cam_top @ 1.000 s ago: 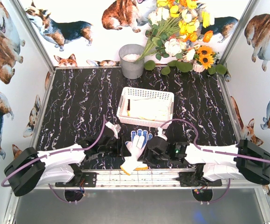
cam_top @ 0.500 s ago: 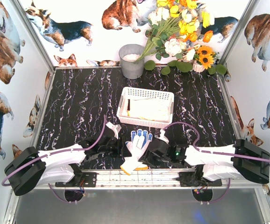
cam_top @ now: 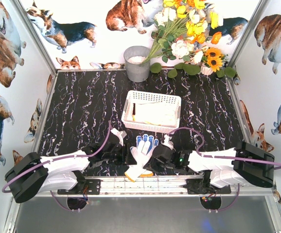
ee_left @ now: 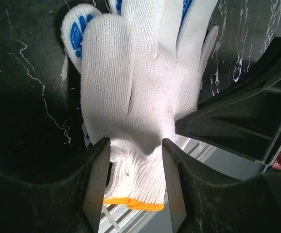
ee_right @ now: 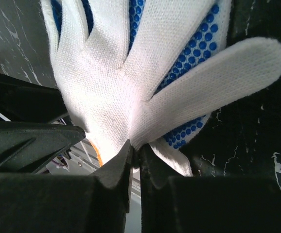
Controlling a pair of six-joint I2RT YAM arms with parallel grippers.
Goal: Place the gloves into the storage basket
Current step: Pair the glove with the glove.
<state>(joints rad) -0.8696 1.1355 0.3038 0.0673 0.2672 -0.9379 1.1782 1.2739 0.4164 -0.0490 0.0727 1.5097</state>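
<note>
— Where are the loose gloves lying?

— A white glove is lying at the near edge of the black marbled tabletop, between the two grippers. Its fingers are pointing toward the storage basket and its orange-edged cuff toward the arm bases. A blue-dotted glove is lying beneath it, showing between and beyond the white fingers.

— And the basket itself?

— It is sitting farther back, mid-table, apart from that pair, and is holding more cream gloves. A grey bucket is standing behind it, near the back wall.

— What is the left gripper doing?

— It is straddling the white glove's wrist part, just above the orange edge. The jaws are standing at a middling width, and both pads are pressing into the knit from either side, so the fabric is narrowing between them. It is gripping the glove there.

— And the right gripper?

— Its jaws are standing almost together, pinching a thin fold of the white glove's edge just below the root of the thumb. The left arm's dark body is showing close beside it.

— Is the glove hanging clear of the table?

— The pictures are not showing that clearly enough to tell.
</note>
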